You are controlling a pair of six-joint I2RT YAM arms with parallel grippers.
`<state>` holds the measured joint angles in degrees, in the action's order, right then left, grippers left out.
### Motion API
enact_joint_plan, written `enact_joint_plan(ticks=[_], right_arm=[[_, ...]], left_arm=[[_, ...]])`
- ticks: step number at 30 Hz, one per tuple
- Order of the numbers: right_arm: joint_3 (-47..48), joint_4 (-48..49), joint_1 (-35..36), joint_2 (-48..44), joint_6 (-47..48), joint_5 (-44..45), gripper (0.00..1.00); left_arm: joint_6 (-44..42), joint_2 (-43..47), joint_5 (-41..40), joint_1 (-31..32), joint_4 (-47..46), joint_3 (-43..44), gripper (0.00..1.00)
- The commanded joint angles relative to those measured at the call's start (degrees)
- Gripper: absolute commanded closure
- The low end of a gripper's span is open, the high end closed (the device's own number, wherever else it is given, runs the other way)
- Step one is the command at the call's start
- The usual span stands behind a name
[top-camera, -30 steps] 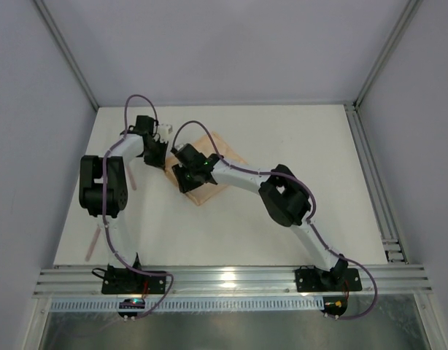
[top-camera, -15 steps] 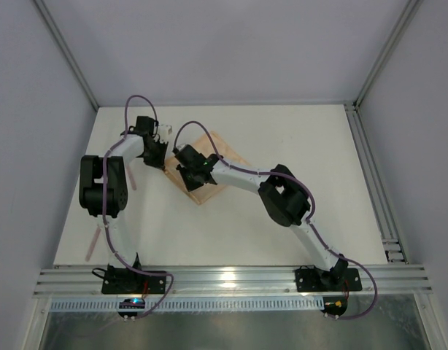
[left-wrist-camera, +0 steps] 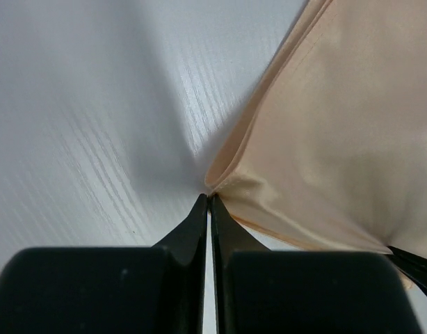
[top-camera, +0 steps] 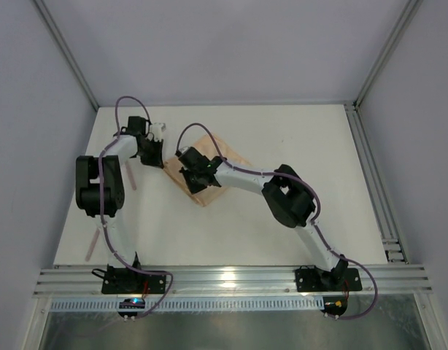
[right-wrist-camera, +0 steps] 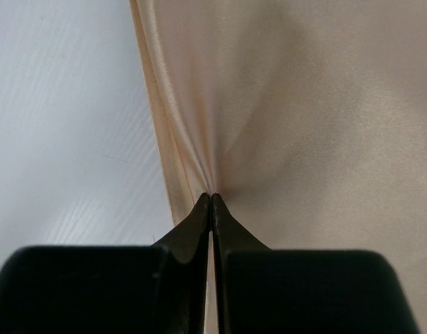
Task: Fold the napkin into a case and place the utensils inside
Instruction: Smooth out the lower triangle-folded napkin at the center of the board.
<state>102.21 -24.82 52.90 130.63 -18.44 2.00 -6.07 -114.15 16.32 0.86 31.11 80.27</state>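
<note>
From overhead, the peach-orange cloth napkin (top-camera: 222,162) lies as a diamond on the white table (top-camera: 297,131). One corner points straight at your left pincer (top-camera: 160,159), and the opposite corner points away beyond your right pincer (top-camera: 189,181). It's near enough square, so I can't call a long axis, and it's no narrow case yet. A pale pink stick utensil (top-camera: 93,244) lies well behind the left pincer, towards its base.

On the left wrist camera, your left pincer (left-wrist-camera: 209,200) is clamped fully together on the very tip of that corner, with the cloth fanning out ahead and to its right. That's a tiny bite, so pull hard and I'd expect it to slip free.

On the right wrist camera, your right pincer (right-wrist-camera: 211,197) is also squeezed tight, nipping a pucker just inside the cloth's edge. Two layers seem stacked there. If you've caught only the top one, the fold may peel apart when lifted. Move the arms unevenly and you'll drag it askew.
</note>
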Motion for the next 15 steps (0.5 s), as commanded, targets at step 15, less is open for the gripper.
enact_joint_plan(ticks=[15], right_arm=[[-3.26, 3.02, 1.32, -4.6, 0.42, -3.76, 0.97]], left_arm=[[-7.11, 5.6, 19.28, -5.52, -3.08, -7.84, 0.68]])
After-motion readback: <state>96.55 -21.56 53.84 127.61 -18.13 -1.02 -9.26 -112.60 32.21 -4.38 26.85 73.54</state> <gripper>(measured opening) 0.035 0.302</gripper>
